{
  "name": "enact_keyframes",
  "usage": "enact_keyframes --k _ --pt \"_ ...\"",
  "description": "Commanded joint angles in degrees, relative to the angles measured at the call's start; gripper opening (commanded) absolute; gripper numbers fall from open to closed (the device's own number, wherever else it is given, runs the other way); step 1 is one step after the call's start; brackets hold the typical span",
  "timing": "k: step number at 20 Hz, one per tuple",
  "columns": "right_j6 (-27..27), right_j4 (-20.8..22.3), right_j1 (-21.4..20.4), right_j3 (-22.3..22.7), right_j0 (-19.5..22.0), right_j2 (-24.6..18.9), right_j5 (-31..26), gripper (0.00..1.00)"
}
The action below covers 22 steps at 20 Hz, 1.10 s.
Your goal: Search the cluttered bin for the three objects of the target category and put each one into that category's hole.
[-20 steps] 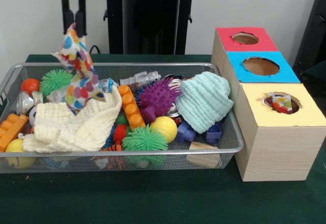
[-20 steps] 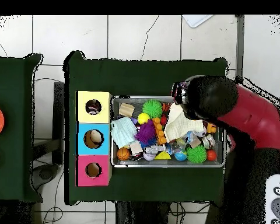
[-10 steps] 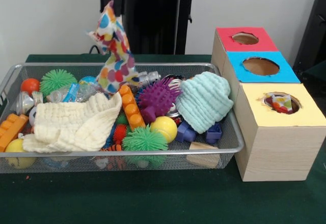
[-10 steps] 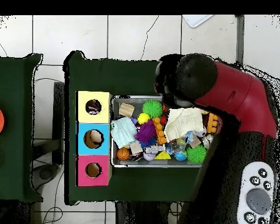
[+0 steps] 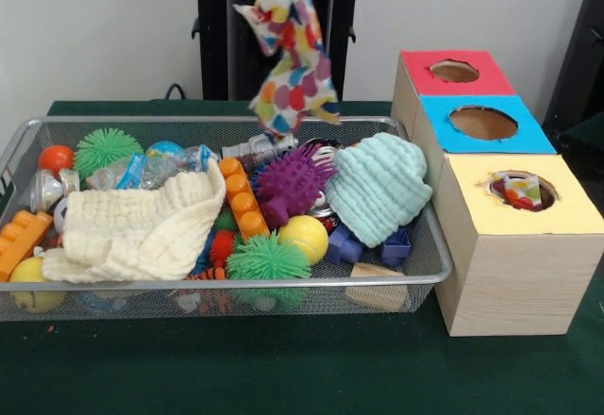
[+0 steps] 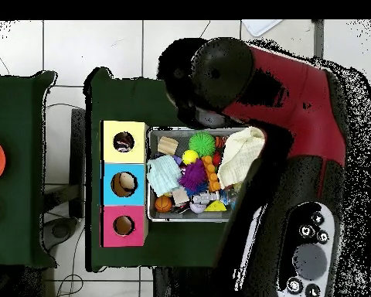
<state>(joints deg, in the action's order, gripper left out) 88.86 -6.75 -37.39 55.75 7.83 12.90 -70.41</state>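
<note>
Front view: yellow box (image 5: 514,245) nearest, a dotted piece already showing in its hole (image 5: 522,190) | mesh bin (image 5: 226,288) left of that box | dotted cloth (image 5: 288,52) has moved right and higher, clear of the bin, nearer the box | gripper above the frame, grip cannot be told.

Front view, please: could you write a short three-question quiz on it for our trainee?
1. True or false: the dotted cloth hangs in the air above the bin.
2. Which box top has a dotted piece showing inside its opening? A red; B blue; C the yellow-topped hole.
3. Fill in: the knit cloth nearest the boxes is coloured ____.
Key: 1 true; 2 C; 3 mint.
</note>
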Motion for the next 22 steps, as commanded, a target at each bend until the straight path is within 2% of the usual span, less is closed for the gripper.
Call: enact_keyframes --k 1,8,11,15,22 --pt "23.11 -3.36 4.07 1.44 -2.65 -1.62 -1.36 0.0" --pt "28.8 -3.68 5.13 2.44 -5.89 -0.86 2.0 0.0" --pt "31.69 -3.44 5.96 2.71 -7.49 -0.65 5.1 0.0" --pt "34.51 -3.31 7.97 1.21 -8.86 -0.71 5.69 0.0" --pt "35.09 -3.95 9.08 3.35 -8.78 -1.87 9.07 0.0"
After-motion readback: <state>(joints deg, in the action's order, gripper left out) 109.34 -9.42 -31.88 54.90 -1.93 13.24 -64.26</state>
